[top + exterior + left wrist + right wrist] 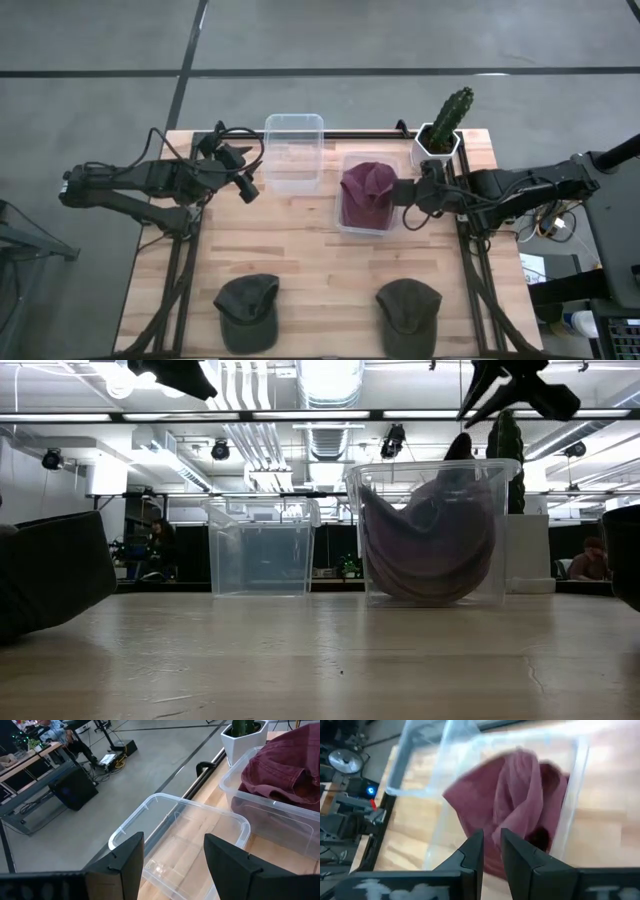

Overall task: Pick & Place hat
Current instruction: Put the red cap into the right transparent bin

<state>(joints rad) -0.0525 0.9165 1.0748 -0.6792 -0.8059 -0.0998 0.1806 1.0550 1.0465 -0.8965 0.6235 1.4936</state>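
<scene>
High view: your right gripper [408,190], fingers nearly together and empty, hovers beside the crumpled maroon cloth hat [367,187] in its clear plastic bin [345,225]. Your left gripper [247,190] waits, fingers apart, by the empty clear bin [293,153].

We see even, bright overhead light. Ceiling strip lights [330,375] glare in the low view. The maroon hat [515,805] below the right gripper [492,852] is motion-blurred.

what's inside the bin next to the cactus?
A crumpled maroon hat fills the clear bin beside the cactus. Whatever lies beneath the hat is covered. The other clear bin holds nothing visible.
</scene>
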